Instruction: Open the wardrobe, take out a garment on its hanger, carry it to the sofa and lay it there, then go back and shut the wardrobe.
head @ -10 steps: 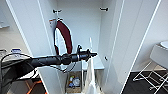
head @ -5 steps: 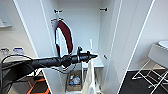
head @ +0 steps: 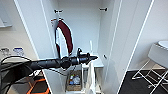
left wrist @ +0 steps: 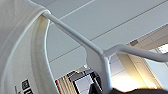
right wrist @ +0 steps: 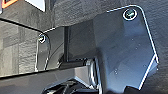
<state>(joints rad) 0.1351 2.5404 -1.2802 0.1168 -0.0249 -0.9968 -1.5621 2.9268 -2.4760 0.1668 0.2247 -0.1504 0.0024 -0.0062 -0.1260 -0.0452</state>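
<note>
Reaching in from the left of the head view, the left arm stretches almost level across the open wardrobe (head: 110,37), its left tool (head: 93,58) ending in front of the cabinet's lower middle. From that tip the white garment (head: 90,75) hangs straight down as a narrow pale strip, its long axis vertical, just beside the small inner shelf on the right-hand wall and to the right of the basket (head: 74,80) on the wardrobe floor. In the left wrist view the hanger (left wrist: 98,53) shows from below: its neck drops towards the dark edge of the tool, one arm runs off into the collar of the garment, the other runs free to the side. So the tool appears closed on the hanger at or near its neck, though the fingers themselves are not clear and the grip is a judgement. The maroon jacket (head: 65,37) hangs further back and higher, near the left-hand wall under a black hook (head: 58,11), apart from the white garment. What matters most, I judge, is that the load hangs below and slightly ahead of the tool, inside the line of the open doors, with the shelf edge its nearest neighbour. Whether the right tool is open or closed I cannot tell.
</note>
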